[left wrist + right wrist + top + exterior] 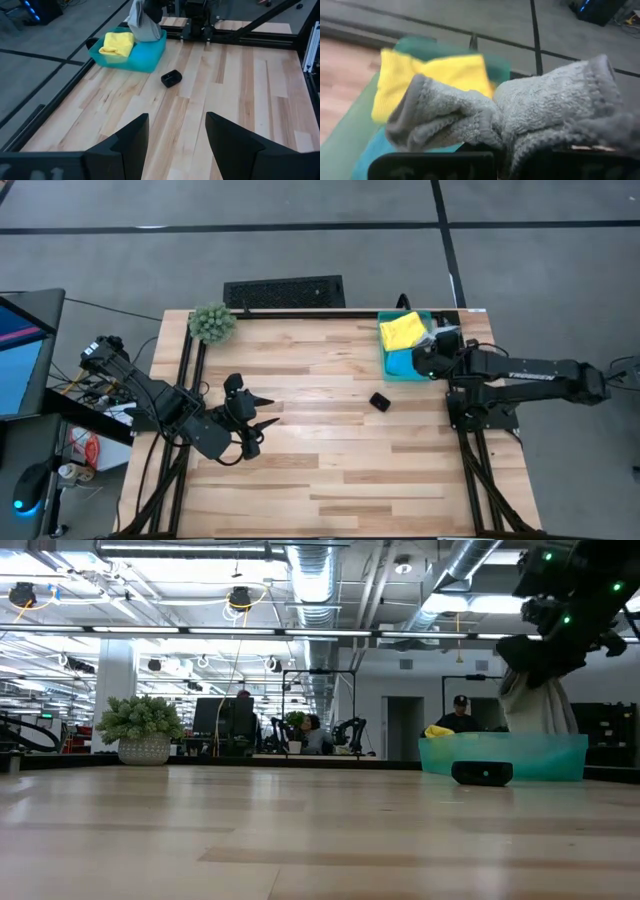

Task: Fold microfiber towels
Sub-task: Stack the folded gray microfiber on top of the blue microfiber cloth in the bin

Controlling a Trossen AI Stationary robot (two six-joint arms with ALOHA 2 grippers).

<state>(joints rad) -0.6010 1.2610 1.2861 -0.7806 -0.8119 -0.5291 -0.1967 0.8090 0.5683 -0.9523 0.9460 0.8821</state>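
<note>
The right pincer point(428, 360) sits over the teal bin point(392, 366) at the upper right of the high view, clenched on the pale grey towel point(520, 117), which bunches up between its fingers in the right wrist view and hangs as a loose drape above the bin in the low view at the right edge. The yellow towel point(401, 330) lies in the bin beside it, with a bright blue towel point(400, 363) showing below it in the high view; I can make out only these 3 cloths. The left pincer point(177, 135) waits at the lower left of the high view, its fingers spread apart and holding nothing, pointed across the bare desk point(330, 450) toward the bin. The step in hand looks like putting the grey towel into the bin with the other cloths. To do it well, the towel should be let go over the bin so that it drops inside, tail and all, clear of the small black block point(379, 401) just in front of the bin. A grip on a bunched middle will lay the cloth crumpled, but the left pincer can stay where it is, as the towel is just being dropped in the bin.
</note>
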